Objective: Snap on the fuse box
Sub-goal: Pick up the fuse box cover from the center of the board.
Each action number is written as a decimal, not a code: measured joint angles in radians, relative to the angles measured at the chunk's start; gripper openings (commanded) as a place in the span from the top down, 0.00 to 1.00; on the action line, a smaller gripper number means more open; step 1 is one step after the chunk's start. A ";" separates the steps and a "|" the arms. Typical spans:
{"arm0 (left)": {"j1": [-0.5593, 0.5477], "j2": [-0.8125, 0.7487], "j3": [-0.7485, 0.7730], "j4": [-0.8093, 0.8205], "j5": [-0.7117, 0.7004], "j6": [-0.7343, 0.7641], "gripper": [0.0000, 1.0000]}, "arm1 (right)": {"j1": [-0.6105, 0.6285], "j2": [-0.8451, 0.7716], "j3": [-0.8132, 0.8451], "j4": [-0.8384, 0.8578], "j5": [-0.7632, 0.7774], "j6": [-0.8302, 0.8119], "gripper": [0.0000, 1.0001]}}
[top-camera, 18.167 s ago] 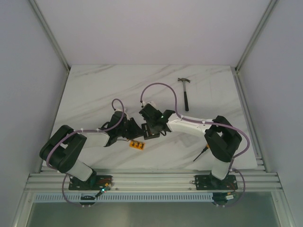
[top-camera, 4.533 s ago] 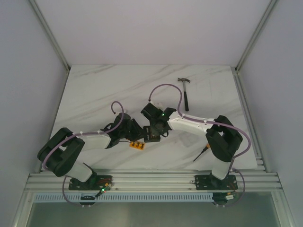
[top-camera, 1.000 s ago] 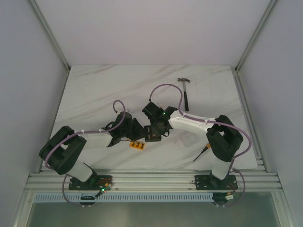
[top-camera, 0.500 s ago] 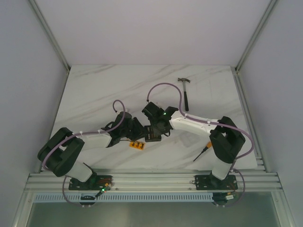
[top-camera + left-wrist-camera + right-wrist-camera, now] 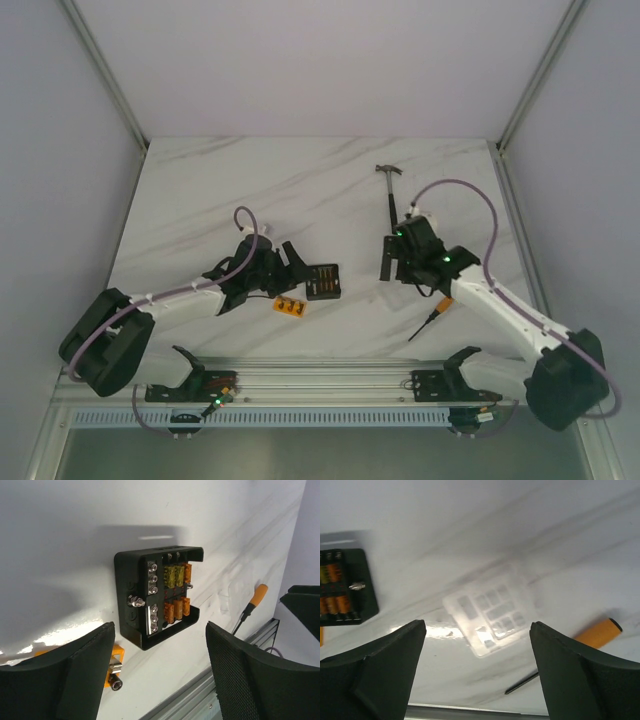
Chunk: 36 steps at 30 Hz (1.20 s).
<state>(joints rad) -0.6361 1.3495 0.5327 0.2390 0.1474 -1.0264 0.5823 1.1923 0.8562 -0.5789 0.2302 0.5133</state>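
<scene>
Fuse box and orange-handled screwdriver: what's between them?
A clear gridded plastic cover, blurred, between the fuse box and screwdriver, in the right wrist view.

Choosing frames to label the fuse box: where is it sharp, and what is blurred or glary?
Left wrist: fuse box sharp, glare on the table below it. Right wrist: box cut at the left edge, clear cover blurred, glare beside it. Top view: even light, box small.

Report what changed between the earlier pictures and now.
The right gripper opened and swung off right, away from the small black square plastic fuse box. The left gripper opened and drew back slightly, leaving the box free on the marble table. A clear plastic lid lies under the right gripper, off the box. Box, flat orange strip, black-handled hammer, orange-handled screwdriver: unmoved.
</scene>
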 measured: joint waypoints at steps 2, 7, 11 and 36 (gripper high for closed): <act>0.000 0.003 0.000 -0.010 0.008 0.020 0.15 | -0.063 -0.065 -0.071 0.026 -0.034 -0.001 0.07; 0.000 0.014 0.000 -0.030 0.024 0.060 0.12 | -0.260 -0.144 -0.200 0.112 -0.143 0.008 0.07; 0.000 0.015 0.000 -0.042 0.035 0.072 0.11 | -0.333 -0.164 -0.291 0.169 -0.218 0.048 0.08; -0.008 0.018 0.000 -0.054 0.035 0.055 0.11 | -0.271 0.048 -0.410 0.571 -0.660 0.102 0.30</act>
<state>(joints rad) -0.6437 1.3678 0.5327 0.1852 0.1822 -0.9714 0.3111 1.2400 0.4465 -0.0074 -0.4294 0.6155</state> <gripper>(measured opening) 0.895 0.705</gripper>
